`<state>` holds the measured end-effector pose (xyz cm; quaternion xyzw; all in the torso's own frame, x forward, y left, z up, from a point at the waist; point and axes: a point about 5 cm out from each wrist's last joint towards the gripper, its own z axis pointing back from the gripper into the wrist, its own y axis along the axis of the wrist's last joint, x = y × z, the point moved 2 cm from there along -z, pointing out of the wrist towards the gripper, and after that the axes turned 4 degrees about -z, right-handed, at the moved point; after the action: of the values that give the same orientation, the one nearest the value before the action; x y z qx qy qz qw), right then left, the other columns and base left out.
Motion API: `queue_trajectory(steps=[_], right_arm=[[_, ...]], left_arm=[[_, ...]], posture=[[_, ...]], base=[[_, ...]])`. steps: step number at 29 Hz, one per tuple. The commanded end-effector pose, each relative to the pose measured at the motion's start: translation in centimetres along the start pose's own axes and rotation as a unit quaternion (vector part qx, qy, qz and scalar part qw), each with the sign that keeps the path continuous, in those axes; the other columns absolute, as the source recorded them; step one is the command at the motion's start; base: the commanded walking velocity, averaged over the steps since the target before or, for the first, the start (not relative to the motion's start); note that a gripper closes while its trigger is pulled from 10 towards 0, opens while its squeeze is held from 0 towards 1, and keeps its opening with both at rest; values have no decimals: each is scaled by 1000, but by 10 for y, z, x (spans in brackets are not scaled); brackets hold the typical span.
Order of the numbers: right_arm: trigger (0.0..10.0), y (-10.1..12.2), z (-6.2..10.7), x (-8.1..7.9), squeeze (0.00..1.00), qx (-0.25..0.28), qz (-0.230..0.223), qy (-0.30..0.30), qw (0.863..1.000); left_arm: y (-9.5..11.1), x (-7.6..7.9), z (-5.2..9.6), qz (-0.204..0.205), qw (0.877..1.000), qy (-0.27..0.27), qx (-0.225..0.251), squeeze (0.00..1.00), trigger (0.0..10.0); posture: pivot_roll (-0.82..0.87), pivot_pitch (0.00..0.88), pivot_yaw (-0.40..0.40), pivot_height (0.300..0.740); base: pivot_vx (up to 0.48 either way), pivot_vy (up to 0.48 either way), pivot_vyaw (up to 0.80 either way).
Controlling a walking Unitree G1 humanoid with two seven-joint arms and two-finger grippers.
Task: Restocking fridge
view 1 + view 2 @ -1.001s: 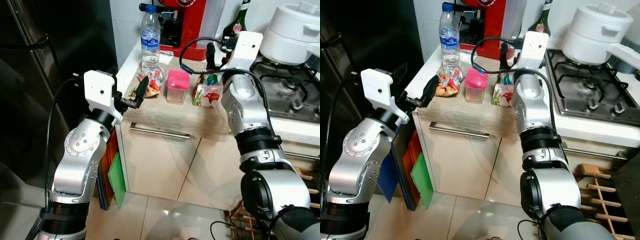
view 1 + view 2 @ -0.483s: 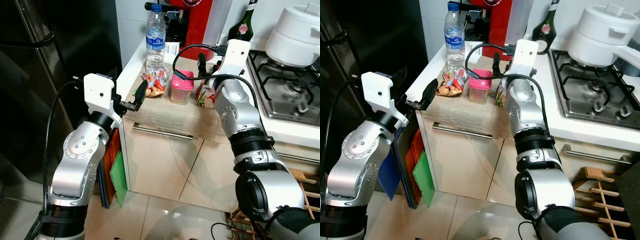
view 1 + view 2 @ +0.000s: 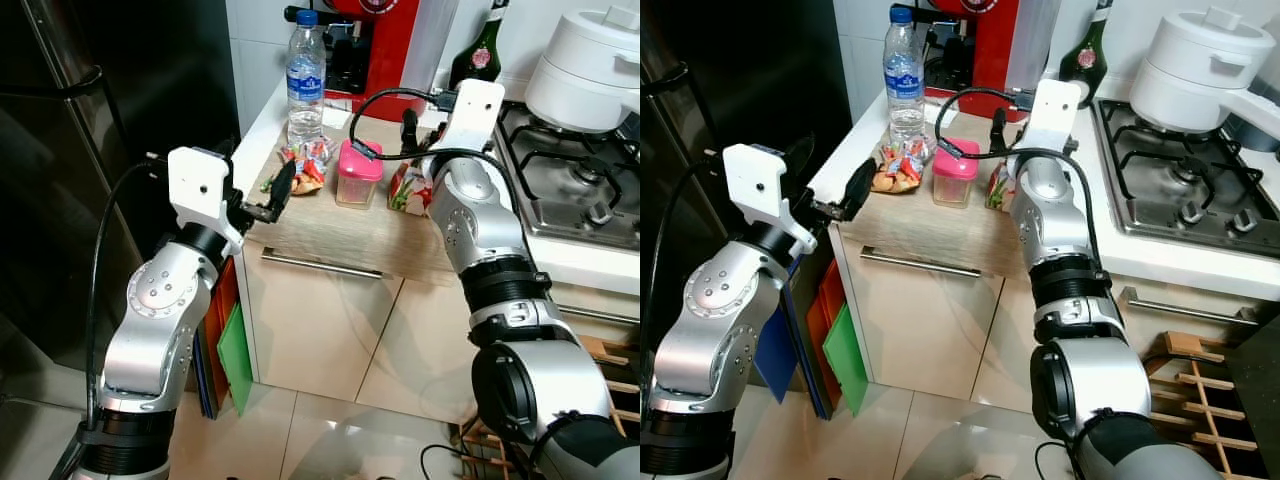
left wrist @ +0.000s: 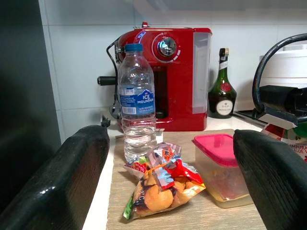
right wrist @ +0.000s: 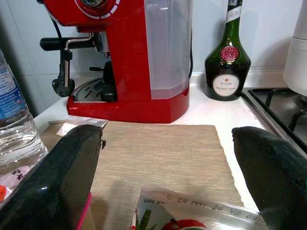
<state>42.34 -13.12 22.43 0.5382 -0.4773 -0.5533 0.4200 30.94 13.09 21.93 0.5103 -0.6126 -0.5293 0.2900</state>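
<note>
A clear water bottle (image 3: 305, 75) stands at the back left of the wooden counter (image 3: 340, 225). In front of it lie a colourful snack bag (image 3: 304, 170), a pink-lidded tub (image 3: 357, 172) and a juice carton (image 3: 409, 188). My left gripper (image 3: 275, 195) hovers open at the counter's left edge, facing the snack bag (image 4: 160, 184) and bottle (image 4: 137, 115). Just above the carton (image 5: 192, 211), my right gripper (image 3: 422, 135) is open with nothing between its fingers. The dark fridge (image 3: 90, 150) stands shut on the left.
A red coffee machine (image 5: 124, 57) and a green liqueur bottle (image 5: 227, 62) stand at the back of the counter. A gas hob (image 3: 575, 180) with a white pot (image 3: 590, 60) lies to the right. Coloured boards (image 3: 232, 355) lean between fridge and cabinet.
The head view has swayed a little. Both grippers keep about the same place over the counter, still open.
</note>
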Motion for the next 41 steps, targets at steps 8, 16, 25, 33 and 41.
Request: queue_trajectory(steps=[8, 16, 25, 33, 41], right_arm=[[10000, 40, 5, -16, 0, 108, 31, 38, 993], [10000, 49, 9, -11, 0, 134, 10, 27, 991], [10000, 22, 14, -1, 0, 66, -10, -11, 998], [10000, 12, 19, -3, 0, 42, -15, -15, 999], [10000, 2, 19, -4, 0, 2, -28, -21, 999]], left_arm=[[2, 2, 1, -1, 1000, -4, 1, 0, 10000], [1, 2, 1, 0, 1000, -5, 0, 0, 10000], [1, 2, 1, 0, 1000, -6, -1, 0, 10000], [0, 3, 0, 1, 1000, -8, -3, 0, 10000], [-1, 4, 0, 3, 1000, -8, -3, 0, 10000]], posture=[[37, 0, -42, 740], [34, 0, -42, 740], [34, 0, -42, 740], [26, 0, -41, 740], [29, 0, -44, 740]], base=[[0, 0, 0], [0, 0, 0], [0, 0, 0], [0, 0, 0], [0, 0, 0]])
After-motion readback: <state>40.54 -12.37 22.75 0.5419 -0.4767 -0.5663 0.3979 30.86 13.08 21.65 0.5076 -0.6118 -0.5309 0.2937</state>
